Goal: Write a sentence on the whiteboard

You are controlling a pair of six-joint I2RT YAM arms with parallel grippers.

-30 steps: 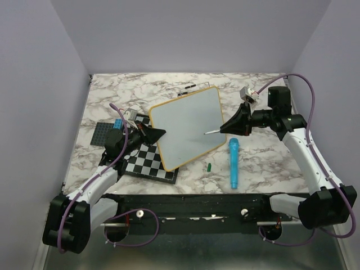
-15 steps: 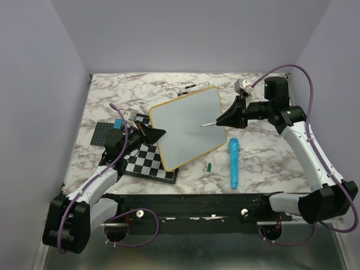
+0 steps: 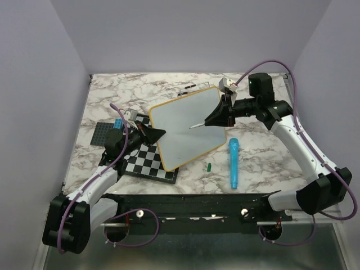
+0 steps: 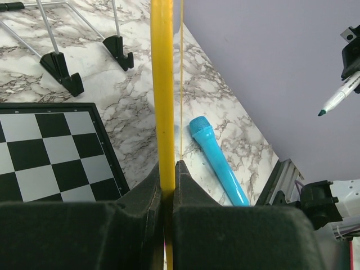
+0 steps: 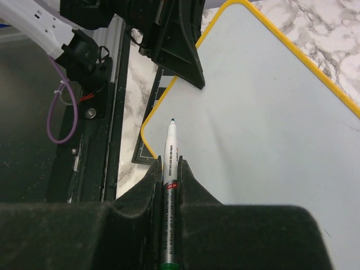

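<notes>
right gripper (image 3: 212,119) clamping marker (image 5: 169,143), left gripper (image 4: 167,171) pinching whiteboard (image 3: 179,115) edge

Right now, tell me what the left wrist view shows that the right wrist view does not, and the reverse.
Only the left wrist view: a blue microphone lying on the table and the black feet of a wire stand. Only the right wrist view: the blank white face of the whiteboard, with the left gripper clamped on its edge. Both: the board's yellow frame, part of the checkered board, and the marker, uncapped, held in the right gripper.
</notes>
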